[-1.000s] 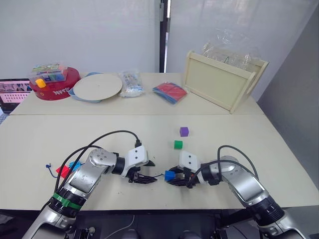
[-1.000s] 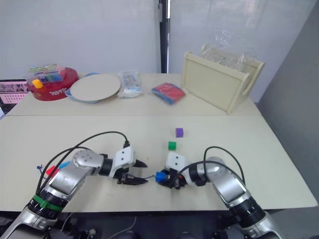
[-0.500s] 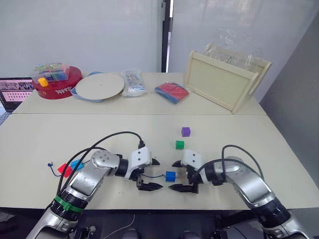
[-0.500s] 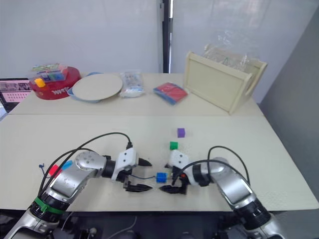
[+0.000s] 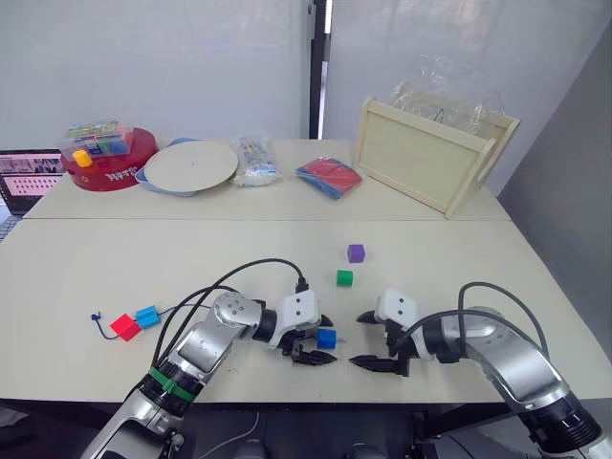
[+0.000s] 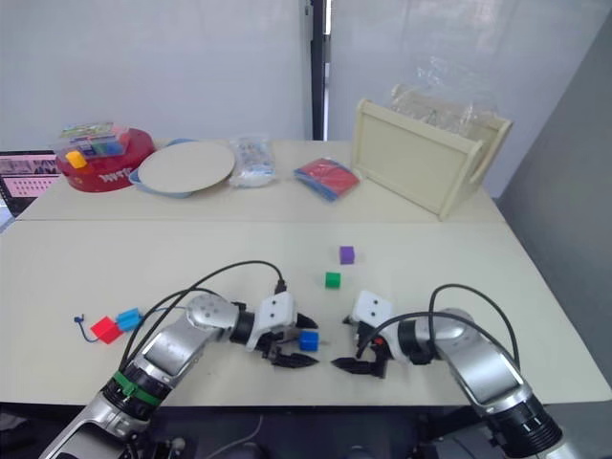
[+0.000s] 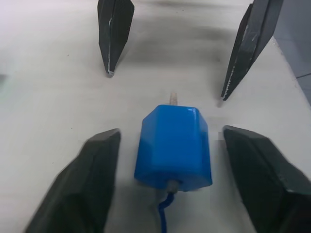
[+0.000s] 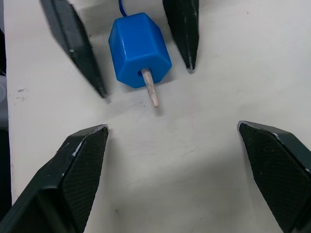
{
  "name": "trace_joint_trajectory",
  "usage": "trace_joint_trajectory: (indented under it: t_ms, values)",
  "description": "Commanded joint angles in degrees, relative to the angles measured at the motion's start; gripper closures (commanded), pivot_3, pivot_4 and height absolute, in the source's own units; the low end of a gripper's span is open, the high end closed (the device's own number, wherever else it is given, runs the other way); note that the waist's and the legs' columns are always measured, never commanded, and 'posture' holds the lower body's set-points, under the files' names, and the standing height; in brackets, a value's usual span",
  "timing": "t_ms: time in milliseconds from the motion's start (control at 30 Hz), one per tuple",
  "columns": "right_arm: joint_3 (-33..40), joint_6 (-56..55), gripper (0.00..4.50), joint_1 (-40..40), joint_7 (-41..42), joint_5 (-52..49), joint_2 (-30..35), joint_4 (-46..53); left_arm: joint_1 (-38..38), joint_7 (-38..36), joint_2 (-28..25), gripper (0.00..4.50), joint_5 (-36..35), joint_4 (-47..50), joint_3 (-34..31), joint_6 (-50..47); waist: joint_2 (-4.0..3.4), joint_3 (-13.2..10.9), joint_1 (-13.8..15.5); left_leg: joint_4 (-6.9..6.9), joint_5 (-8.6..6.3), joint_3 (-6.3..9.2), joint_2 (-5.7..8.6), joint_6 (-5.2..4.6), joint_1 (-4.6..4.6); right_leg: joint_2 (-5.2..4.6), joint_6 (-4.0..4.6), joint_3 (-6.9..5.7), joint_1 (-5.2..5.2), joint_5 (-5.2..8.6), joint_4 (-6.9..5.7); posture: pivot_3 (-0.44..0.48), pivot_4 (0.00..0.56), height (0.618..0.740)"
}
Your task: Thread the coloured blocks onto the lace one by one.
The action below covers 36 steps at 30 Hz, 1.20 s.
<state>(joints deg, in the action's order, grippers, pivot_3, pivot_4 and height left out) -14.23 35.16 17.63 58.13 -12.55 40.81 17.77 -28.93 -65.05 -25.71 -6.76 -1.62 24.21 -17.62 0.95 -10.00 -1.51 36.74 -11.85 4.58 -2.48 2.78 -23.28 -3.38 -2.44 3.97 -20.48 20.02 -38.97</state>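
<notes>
A blue block [image 7: 174,145] lies on the table with the lace threaded through it. The lace's pale tip [image 8: 150,91] sticks out of one face and its blue cord [image 7: 163,216] trails from the other. My left gripper [image 5: 319,341] is open and straddles this block, a small gap on each side. My right gripper [image 5: 368,339] stands open and empty just right of the tip. A red block [image 5: 123,327] and another blue block [image 5: 147,316] sit by the lace's knotted end [image 5: 95,317]. The purple block [image 5: 356,252] and the green block [image 5: 344,277] lie loose behind the grippers.
Along the far table stand a red tub [image 5: 107,163], a round plate [image 5: 189,165], a plastic bag [image 5: 252,159], a red and blue packet [image 5: 328,177] and a wooden crate [image 5: 427,158]. A screen [image 5: 24,177] sits at the far left edge.
My right gripper let go of the blue block, opened wide and drew back to the right. My left gripper moved right along the lace and now straddles that block.
</notes>
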Motion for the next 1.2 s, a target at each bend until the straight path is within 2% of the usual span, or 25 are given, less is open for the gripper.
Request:
trace_joint_trajectory:
  t_ms: [33, 100, 300, 400, 467, 500, 700, 767, 1200]
  values:
    - [-0.3, -0.6, 0.0, 0.8, -0.6, 0.0, -0.2, 2.2, -0.7, -1.1, 0.5, 2.58, 0.3, -0.5, 0.8, 1.5, 0.0, 0.0, 0.3, 0.0, 0.0, 0.0, 0.0, 0.0, 0.0, 0.0, 0.0, -0.01, 0.0, 0.0, 0.0, 0.0, 0.15, 0.74]
    - [-0.7, -0.5, 0.0, 1.1, -0.8, -0.1, -0.4, 2.2, -0.7, -1.8, 0.5, 3.16, 0.3, -0.6, 1.0, 1.8, 0.0, 0.0, 0.4, 0.0, 0.0, 0.0, 0.0, 0.0, 0.0, 0.0, 0.0, -0.01, 0.0, 0.0, 0.01, 0.0, 0.15, 0.74]
    - [-2.4, -1.3, 0.0, 2.3, -0.5, 0.5, -0.8, 1.5, -0.6, -2.9, -0.2, 3.17, 0.3, -0.4, 1.2, 1.5, 0.0, 0.0, 0.4, 0.0, 0.0, 0.0, -0.01, 0.0, 0.01, 0.0, 0.0, -0.01, 0.0, 0.0, 0.01, 0.0, 0.15, 0.74]
    - [-4.2, -2.2, 0.86, 3.5, 0.1, 1.4, -1.1, 0.4, -0.7, -3.7, -0.7, 3.17, 0.6, -0.6, 1.4, 1.8, 0.0, 0.0, 0.3, 0.0, 0.0, 0.0, -0.01, 0.0, 0.01, 0.0, 0.0, -0.01, 0.0, 0.0, 0.01, 0.0, 0.15, 0.74]
    - [-4.7, -2.2, 1.66, 4.1, 0.5, 1.3, -1.1, 0.2, -0.8, -3.9, -0.7, 3.17, 0.7, -0.7, 1.5, 1.8, 0.0, 0.0, 0.4, 0.0, 0.0, 0.0, 0.0, 0.0, 0.01, 0.0, 0.0, -0.01, 0.0, 0.0, 0.01, 0.0, 0.15, 0.74]
    - [-4.8, -2.2, 1.86, 4.3, 0.5, 1.3, -1.2, 0.1, -0.9, -4.0, -0.6, 3.17, 0.8, -0.7, 1.6, 1.8, 0.0, 0.0, 0.4, 0.0, 0.0, 0.0, 0.0, 0.0, 0.01, 0.0, 0.0, -0.01, 0.0, 0.0, 0.01, 0.0, 0.15, 0.74]
    - [-5.4, -2.4, 3.94, 5.3, 1.0, 1.4, -1.5, -0.5, -1.0, -4.4, -0.7, 3.17, 0.8, -0.6, 1.7, 1.7, 0.0, 0.0, 0.4, 0.0, 0.0, 0.0, -0.01, 0.0, 0.01, 0.01, 0.0, -0.01, 0.0, 0.0, 0.01, 0.0, 0.15, 0.74]
    - [-5.4, -2.5, 4.5, 5.3, 1.2, 1.4, -1.5, -0.5, -1.0, -4.5, -0.8, 3.17, 0.8, -0.6, 1.7, 1.7, 0.0, 0.0, 0.3, 0.0, 0.0, 0.0, -0.01, 0.0, 0.02, 0.01, 0.0, -0.01, 0.0, 0.0, 0.01, 0.0, 0.15, 0.74]
    - [-3.9, -3.7, 4.5, 4.4, 2.1, 1.0, 0.7, -1.0, -0.5, -4.3, -2.2, 3.17, 0.5, 0.1, 0.6, 1.1, 0.0, 0.0, 0.3, 0.0, 0.0, 0.0, -0.01, 0.0, 0.02, 0.01, 0.0, -0.01, 0.0, 0.0, 0.0, 0.0, 0.15, 0.74]
